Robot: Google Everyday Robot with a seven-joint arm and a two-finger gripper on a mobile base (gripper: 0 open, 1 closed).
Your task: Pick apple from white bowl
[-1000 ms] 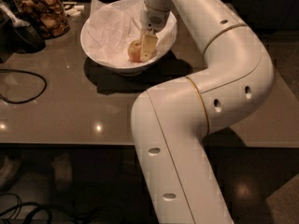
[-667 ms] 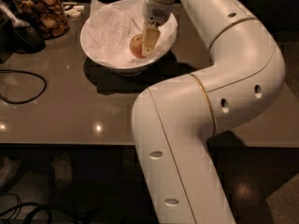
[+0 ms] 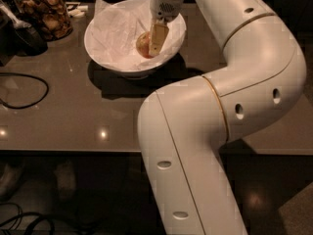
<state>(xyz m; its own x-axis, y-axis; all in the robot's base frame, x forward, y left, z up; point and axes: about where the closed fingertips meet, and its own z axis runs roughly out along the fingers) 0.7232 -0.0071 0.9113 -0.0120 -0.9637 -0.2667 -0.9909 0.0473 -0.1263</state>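
The white bowl (image 3: 105,53) stands at the back of the grey table, lined with crumpled white paper. The apple (image 3: 143,45), small and yellowish-red, is inside it on the right side. My gripper (image 3: 150,47) reaches down into the bowl from above. One pale finger (image 3: 158,37) lies against the apple's right side and the other is hidden behind the apple. The gripper is shut on the apple, which sits just above the paper.
A glass jar of brown snacks (image 3: 46,13) stands left of the bowl, with a dark object (image 3: 22,35) beside it. A black cable (image 3: 29,89) loops over the table's left part. My own arm (image 3: 234,102) covers the table's right side. The table's front edge (image 3: 73,151) is near.
The gripper has closed in on the apple and shifted a little up and right with it. The arm's elbow has risen higher.
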